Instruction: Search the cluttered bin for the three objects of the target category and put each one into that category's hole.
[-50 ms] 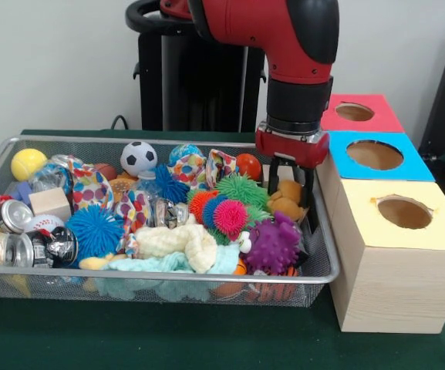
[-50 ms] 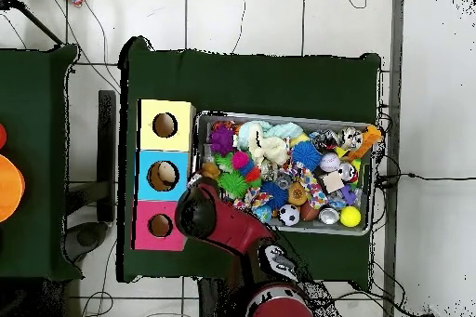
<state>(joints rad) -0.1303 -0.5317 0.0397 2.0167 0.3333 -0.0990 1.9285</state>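
Currently the gripper (image 1: 291,193) is lowered into the wire bin (image 1: 326,258) at the end beside the three boxes, jaws parted on either side of a tan plush toy (image 1: 287,199); closure on it is not confirmed. Recommended: seat lower, close squarely on the toy, lift clear of the purple spiky ball (image 1: 273,243), avoiding the bin wall.

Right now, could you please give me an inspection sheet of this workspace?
Surface: green table cloth, bare in front of the bin.
Job's things: wire mesh bin; yellow box, blue box, red box, each with a round hole.
Clutter: soccer ball, purple spiky ball, yellow ball, cans, cloths.
Gripper: gripper open, down in the bin around a tan plush toy.
Cables: cables across the floor.
Surroundings: tiled floor.
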